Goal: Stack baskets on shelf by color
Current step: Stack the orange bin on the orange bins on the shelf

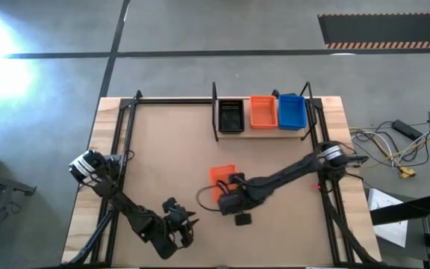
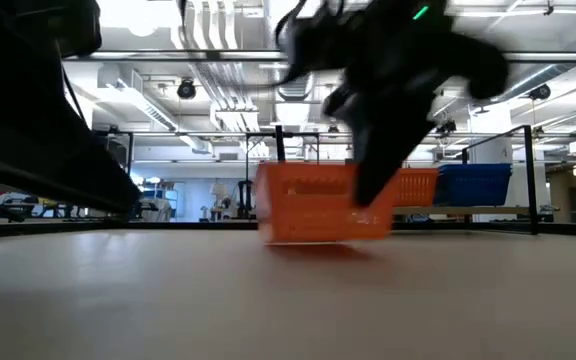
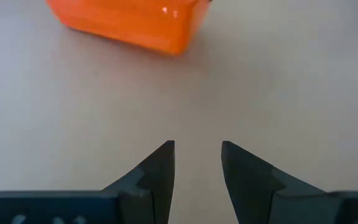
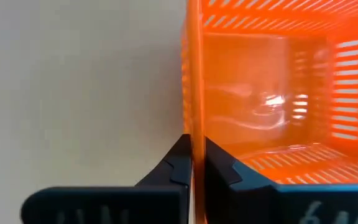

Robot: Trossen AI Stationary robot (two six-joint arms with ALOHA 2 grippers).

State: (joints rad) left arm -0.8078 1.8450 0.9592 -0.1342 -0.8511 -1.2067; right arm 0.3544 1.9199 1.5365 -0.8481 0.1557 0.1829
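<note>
Right gripper (image 4: 192, 163) fingers pinch the orange basket (image 4: 272, 93) wall; left gripper (image 3: 197, 171) fingers spread, empty; no readable writing

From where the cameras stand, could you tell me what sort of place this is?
Probably a robotics lab or workshop: bare concrete floor with hazard-striped tape, loose cables beside the table, exposed ceiling ducts.

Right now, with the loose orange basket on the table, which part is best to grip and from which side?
Grip one thin slotted side wall of the orange basket at its rim, coming from above: the basket stands upright and open. The right end effector is already shut on that wall, one finger inside, one outside. The left end effector waits open nearby.
</note>
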